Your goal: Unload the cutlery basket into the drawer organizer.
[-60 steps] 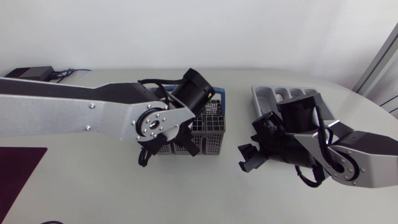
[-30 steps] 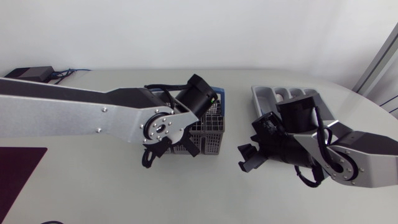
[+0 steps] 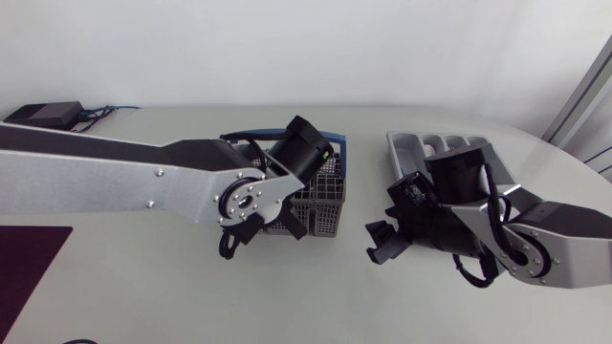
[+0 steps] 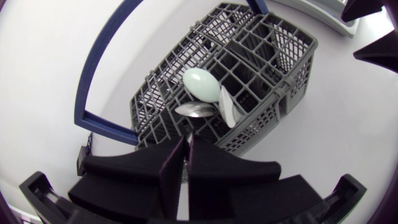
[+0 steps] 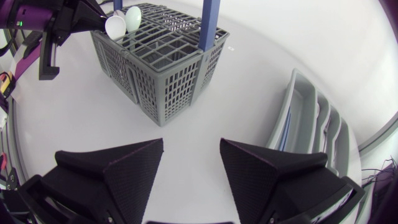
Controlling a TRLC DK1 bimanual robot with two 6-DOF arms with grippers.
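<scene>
The cutlery basket (image 3: 323, 208) sits at the centre of the head view, and the drawer organizer (image 3: 421, 145) is at the upper right. Three spoons stand bowl-up in the basket with their handles down in the cells: a pale green spoon (image 4: 202, 84), a metal spoon (image 4: 194, 111) and a white spoon (image 4: 231, 113). The left gripper (image 4: 185, 163) has its fingers pressed together just over them, but I cannot tell whether they pinch a handle. The right gripper (image 5: 191, 148) is spread wide over bare table. Compared with a second ago, the left arm has shifted slightly rightward, while the right arm is unchanged.
</scene>
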